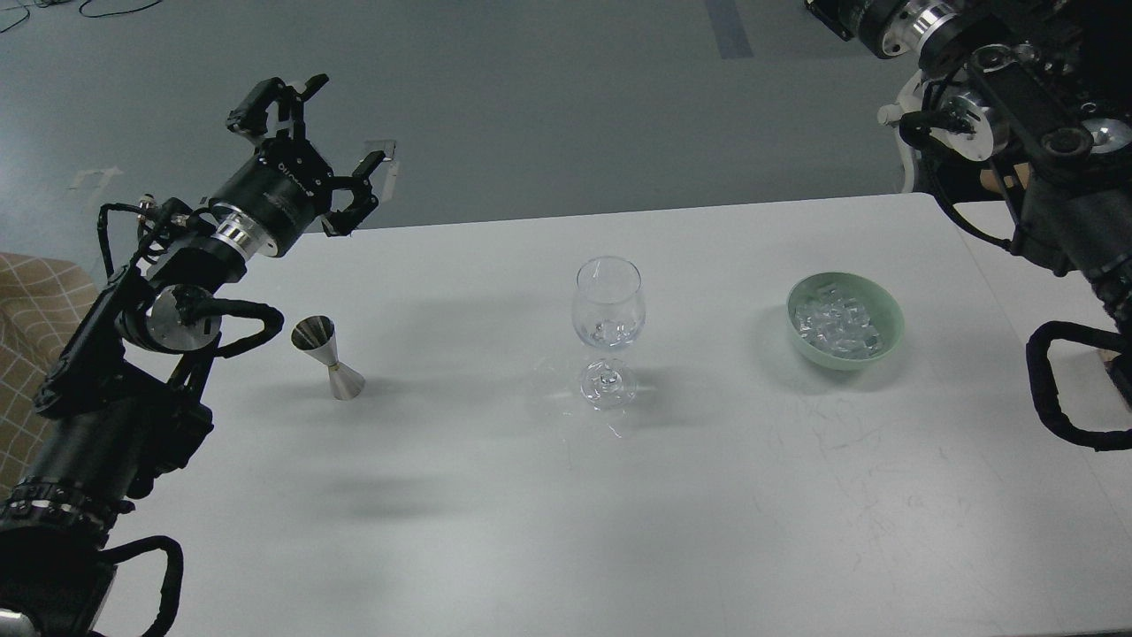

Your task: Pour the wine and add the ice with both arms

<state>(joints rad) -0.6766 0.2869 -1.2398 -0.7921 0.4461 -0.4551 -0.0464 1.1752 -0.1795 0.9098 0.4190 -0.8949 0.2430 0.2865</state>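
A clear stemmed glass [608, 305] stands at the middle of the white table [548, 495], with a little clear content at the bottom of its bowl; I cannot tell wine from ice there. A steel jigger [328, 356] stands upright to its left. A pale green bowl [887, 329] at the right holds a heap of clear ice [836, 320]. My left gripper [332, 124] is open and empty, raised above the table's far left edge, behind the jigger. My right arm [1017, 106] reaches up past the top right edge; its gripper is out of view.
A second white table [990, 221] butts against the right side. A white chair [911, 133] stands behind the right corner. Grey floor lies beyond the far edge. A tan patterned cushion [40, 301] is at the far left.
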